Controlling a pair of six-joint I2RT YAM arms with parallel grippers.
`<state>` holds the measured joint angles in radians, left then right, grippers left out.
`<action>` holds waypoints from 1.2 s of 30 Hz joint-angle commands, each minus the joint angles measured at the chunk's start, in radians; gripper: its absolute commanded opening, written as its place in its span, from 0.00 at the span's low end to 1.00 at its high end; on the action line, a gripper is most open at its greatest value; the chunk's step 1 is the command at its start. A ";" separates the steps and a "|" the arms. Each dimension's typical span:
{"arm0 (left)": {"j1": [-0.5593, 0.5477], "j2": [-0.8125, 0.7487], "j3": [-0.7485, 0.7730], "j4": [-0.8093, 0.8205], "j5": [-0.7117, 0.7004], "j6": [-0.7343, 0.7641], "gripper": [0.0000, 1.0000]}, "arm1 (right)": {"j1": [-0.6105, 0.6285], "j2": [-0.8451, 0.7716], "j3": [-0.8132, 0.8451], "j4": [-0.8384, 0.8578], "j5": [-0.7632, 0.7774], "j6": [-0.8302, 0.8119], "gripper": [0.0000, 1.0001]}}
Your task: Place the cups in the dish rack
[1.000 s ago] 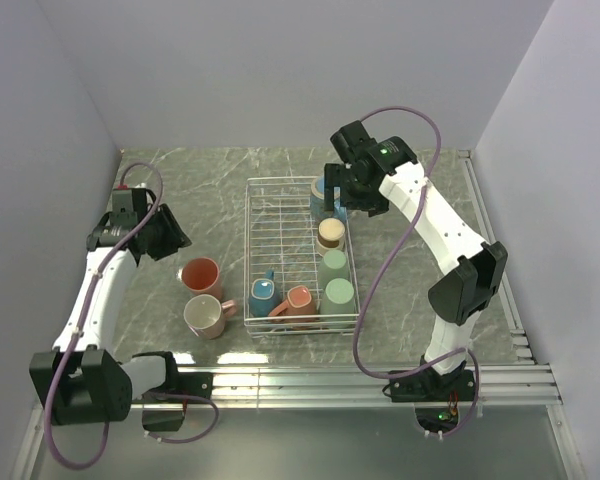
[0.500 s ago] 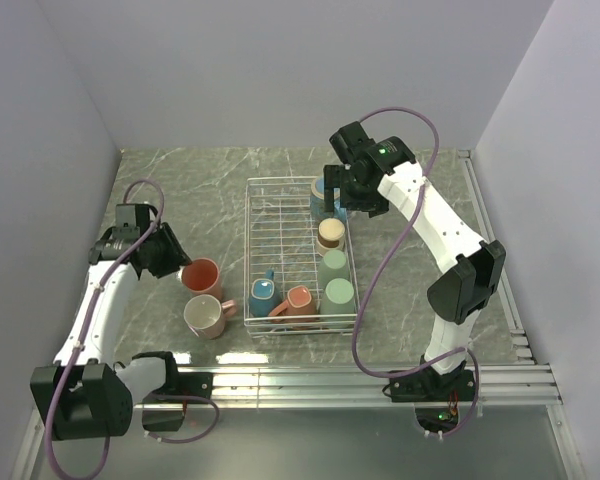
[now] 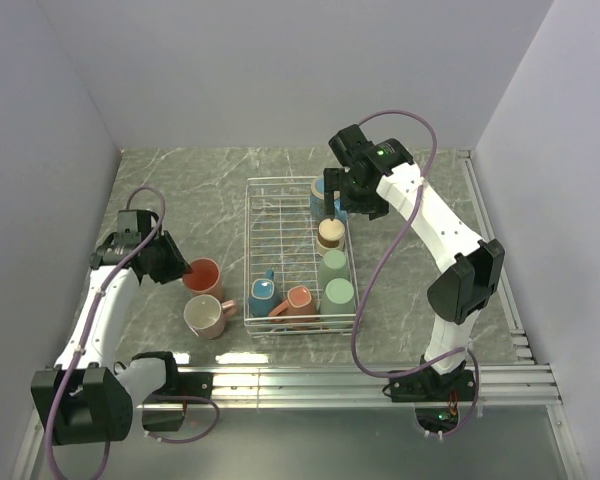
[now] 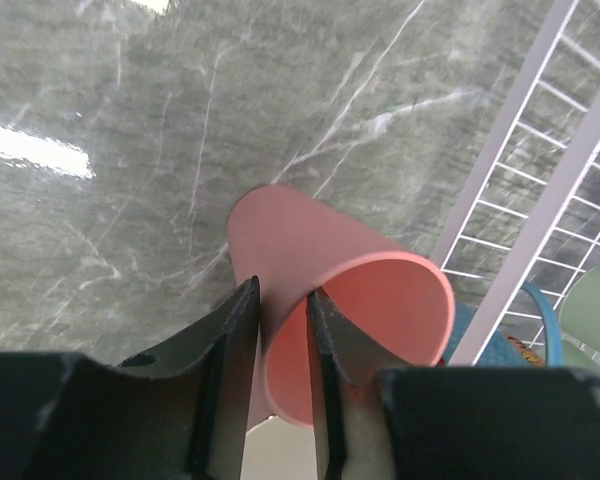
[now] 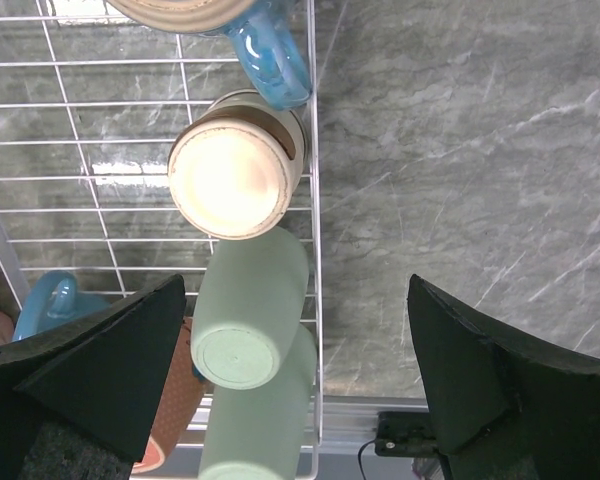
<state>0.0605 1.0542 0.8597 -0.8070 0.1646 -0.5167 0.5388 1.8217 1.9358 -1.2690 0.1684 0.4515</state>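
Left fingers (image 4: pixel 228 360) astride glossy pink cup (image 4: pixel 310 240) rim, veined marble tabletop (image 4: pixel 130 100)

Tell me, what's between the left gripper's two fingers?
The pink cup's wall: the left wrist view shows the left gripper with one finger outside the cup, the other inside its mouth. Whether they pinch it is unclear.

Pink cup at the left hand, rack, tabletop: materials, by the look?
Pink cup: likely ceramic or plastic, smooth matte wall. Rack: white-coated wire, thin grid rods. Tabletop: marble-look stone or laminate, grey veins, glossy glare.
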 commanded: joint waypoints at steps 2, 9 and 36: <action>0.002 0.049 -0.008 0.012 0.036 0.012 0.28 | 0.000 -0.036 -0.015 0.017 0.007 -0.010 0.98; 0.002 0.181 -0.002 0.054 0.121 0.046 0.06 | 0.000 -0.027 -0.008 0.022 0.005 -0.019 0.98; 0.018 0.191 0.101 1.023 0.900 -0.486 0.00 | -0.119 -0.141 -0.308 1.233 -1.023 0.581 1.00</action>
<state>0.0769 1.2613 0.9405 -0.0406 0.8833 -0.8608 0.4164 1.6650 1.6508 -0.3515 -0.7059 0.8356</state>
